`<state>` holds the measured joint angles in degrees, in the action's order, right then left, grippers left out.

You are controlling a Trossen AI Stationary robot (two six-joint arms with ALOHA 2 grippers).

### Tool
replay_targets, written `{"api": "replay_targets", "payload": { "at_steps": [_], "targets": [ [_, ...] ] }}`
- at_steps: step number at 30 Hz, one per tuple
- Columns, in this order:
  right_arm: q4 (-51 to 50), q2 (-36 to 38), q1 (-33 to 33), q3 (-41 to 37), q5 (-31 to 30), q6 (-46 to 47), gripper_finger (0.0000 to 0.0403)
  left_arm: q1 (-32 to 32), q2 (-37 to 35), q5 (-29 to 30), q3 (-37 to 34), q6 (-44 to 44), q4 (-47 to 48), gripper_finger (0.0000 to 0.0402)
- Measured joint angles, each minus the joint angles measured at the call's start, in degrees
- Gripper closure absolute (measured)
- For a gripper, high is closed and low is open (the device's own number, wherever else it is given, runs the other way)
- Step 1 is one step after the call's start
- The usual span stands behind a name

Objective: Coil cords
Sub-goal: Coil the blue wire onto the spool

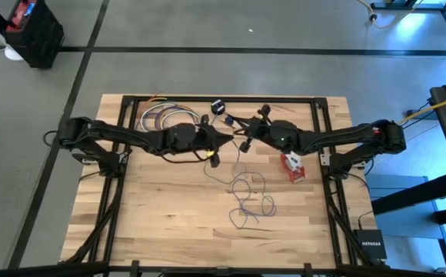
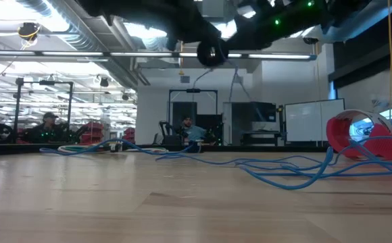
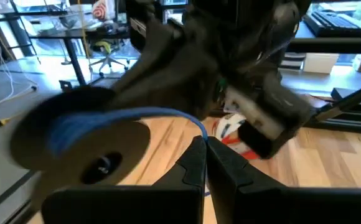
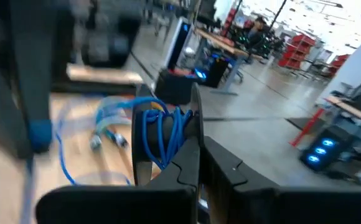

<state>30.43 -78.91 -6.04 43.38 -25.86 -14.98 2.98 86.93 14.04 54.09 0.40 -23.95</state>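
**Left gripper clenched on the thin cord, right gripper on its spool, held above the tabletop's middle**

You have both arms reaching in from the side edges of the tabletop, meeting above its centre, nearer the far edge. Your left gripper has its fingers pressed together on the thin blue cord, which arcs over from the black round spool right beside those fingers. Your right gripper is likewise clamped shut on the rim of that spool, with several loops of the blue cord wound around it. In the low view the spool hangs up in the air under the arms, well clear of the wood.

The rest of the thin cord trails down from the grippers and lies in loose, tangled loops on the wood, toward the near edge, just right of the middle. The red-and-white tape dispenser rests flat on the tabletop toward the right edge, under your right arm and apart from the loops. A separate coil of pale cables sits by the far edge, toward the left corner, beside your left arm.
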Motion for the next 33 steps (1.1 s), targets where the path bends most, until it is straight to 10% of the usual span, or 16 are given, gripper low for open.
{"api": "replay_targets", "payload": {
  "at_steps": [33],
  "targets": [
    [4.26,6.29,0.06,8.21,7.49,4.98,0.039,1.73,5.7,-0.42,-0.36,1.45,3.51,0.04]
  ]
}}
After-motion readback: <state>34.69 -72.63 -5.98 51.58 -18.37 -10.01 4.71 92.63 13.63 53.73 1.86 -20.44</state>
